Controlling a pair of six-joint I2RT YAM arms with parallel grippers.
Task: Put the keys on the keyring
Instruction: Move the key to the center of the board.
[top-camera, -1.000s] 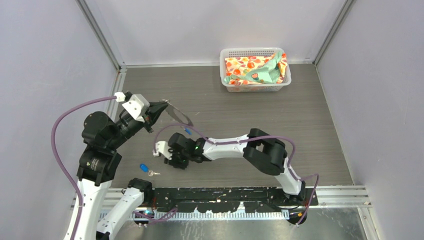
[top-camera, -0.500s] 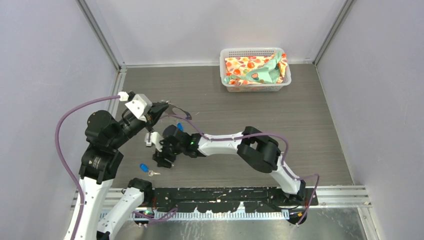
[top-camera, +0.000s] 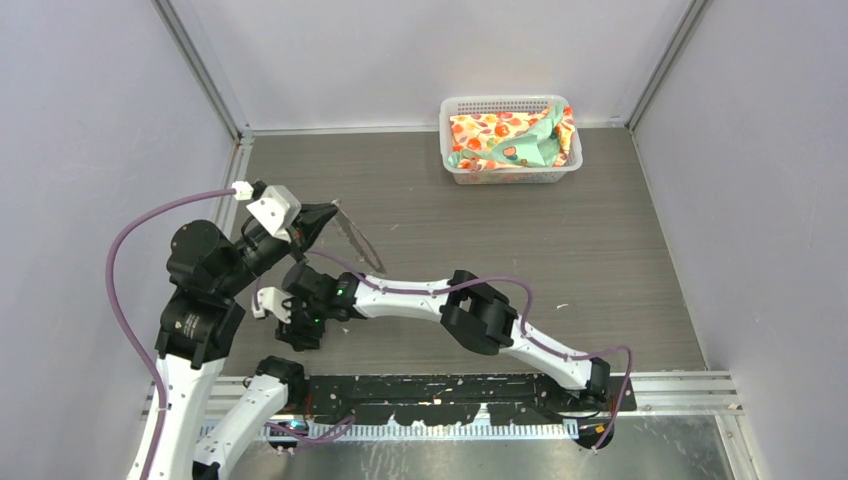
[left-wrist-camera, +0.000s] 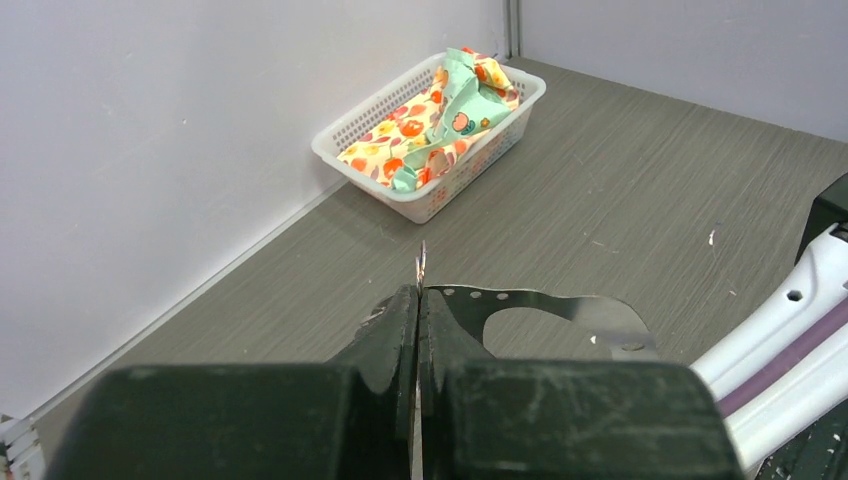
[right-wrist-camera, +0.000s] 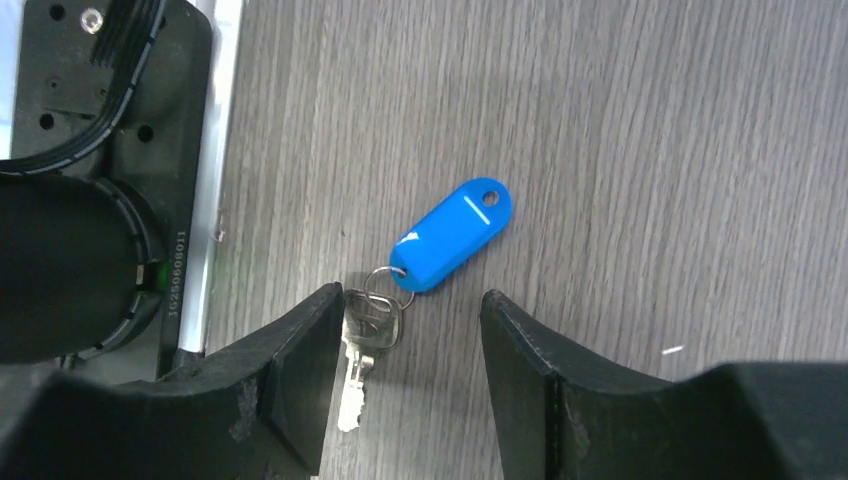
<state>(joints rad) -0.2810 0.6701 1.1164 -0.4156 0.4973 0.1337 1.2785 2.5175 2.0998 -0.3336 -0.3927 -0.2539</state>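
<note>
**Right jaws open over a key; left gripper pinches the keyring**

The left gripper (top-camera: 328, 212) is closed on the keyring (top-camera: 358, 240) and holds it off the table (top-camera: 600, 240), well to the left. From above, the ring reads only as a thin grey sliver slanting away from the fingertips. In the left wrist view the two fingers meet on its edge, and their dark bulk hides the part of the ring nearest the camera. The rest shows as a flat silvery band with a cutout, and whether anything hangs on it cannot be made out.

The right gripper (right-wrist-camera: 412, 300) stands open, touching nothing, one finger on each side of a key (right-wrist-camera: 366, 328) lying flat on the table. A small wire loop joins the key to a blue tag (right-wrist-camera: 452, 236). The tip of the key's blade sits close to the left finger (right-wrist-camera: 300, 380). From above, the right wrist covers this key completely.

At the back, a little right of the middle, stands a white basket (top-camera: 505, 100) with patterned cloth (top-camera: 500, 135) inside.
</note>
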